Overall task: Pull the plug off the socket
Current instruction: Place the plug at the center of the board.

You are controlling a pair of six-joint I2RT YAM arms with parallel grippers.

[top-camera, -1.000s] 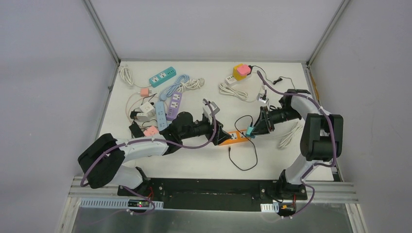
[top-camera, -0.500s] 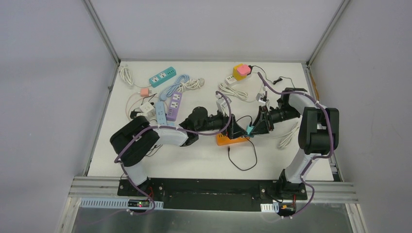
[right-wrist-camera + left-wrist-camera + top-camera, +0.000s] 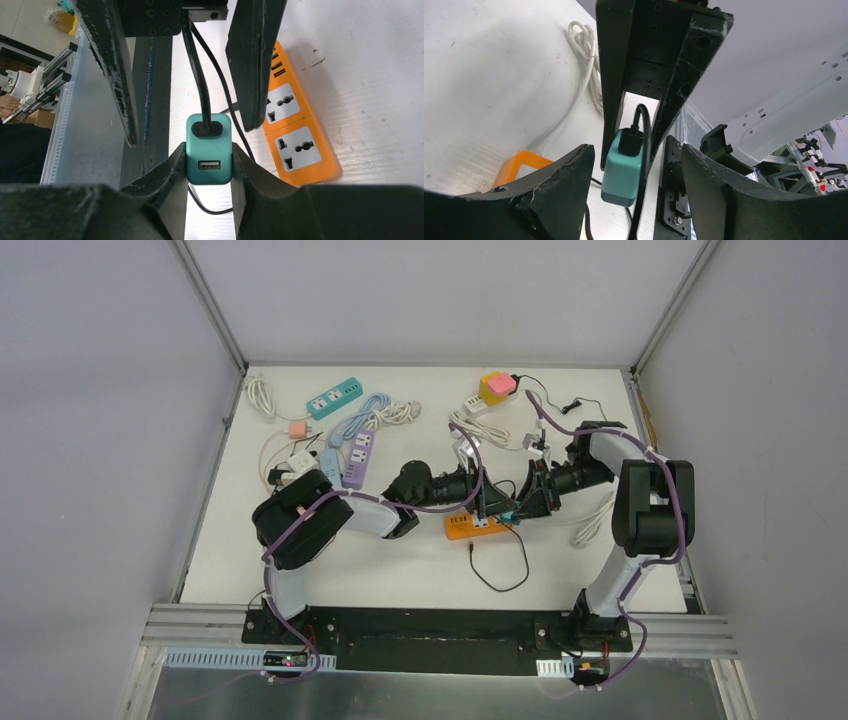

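A teal USB plug (image 3: 209,157) with a black cable is clamped between my right gripper's (image 3: 209,150) fingers. It hangs just off the right end of the orange power strip (image 3: 295,135), whose visible sockets are empty. In the top view the plug (image 3: 510,510) sits between both grippers, beside the strip (image 3: 470,526). My left gripper (image 3: 636,150) is open, with its fingers (image 3: 569,175) on either side of the plug (image 3: 623,172) and not touching it. The left gripper (image 3: 490,503) meets the right gripper (image 3: 517,507) head on.
The plug's black cable (image 3: 505,565) loops toward the near edge. A purple strip (image 3: 358,460), a light blue strip (image 3: 330,476) and a teal strip (image 3: 334,398) lie at the back left. A yellow-pink cube socket (image 3: 496,386) and white coiled cables (image 3: 478,426) lie at the back.
My left arm has swung right, from the strip's left end to the plug, and its fingers now flank it. The right gripper has barely moved, keeping the plug.
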